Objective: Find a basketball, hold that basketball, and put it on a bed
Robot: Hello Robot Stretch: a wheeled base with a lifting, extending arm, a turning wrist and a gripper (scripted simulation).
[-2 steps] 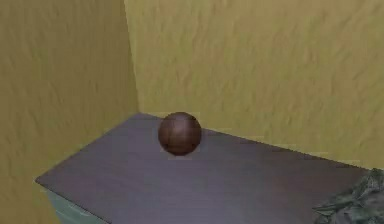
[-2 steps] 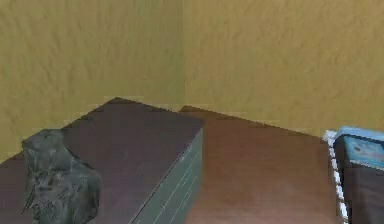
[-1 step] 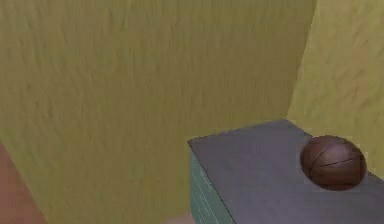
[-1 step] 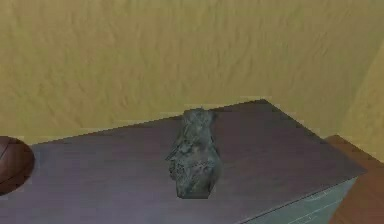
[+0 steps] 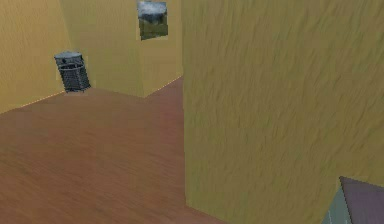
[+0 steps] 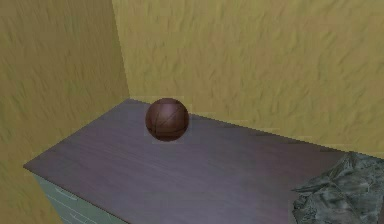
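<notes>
A brown-orange basketball (image 6: 167, 119) rests on the dark purple-brown top of a low cabinet (image 6: 190, 170) in the arm side view. It sits toward the back of that top, close to the yellow wall corner. At the forward view's bottom right edge the corner of that cabinet (image 5: 360, 200) pokes in.
A rumpled grey-green cloth (image 6: 345, 190) lies on the cabinet's right end. Ahead, a yellow wall (image 5: 285, 100) juts out close by in the forward view's right half. Wooden floor (image 5: 90, 150) stretches left toward a small grey round trash can and a wall picture (image 5: 153, 19).
</notes>
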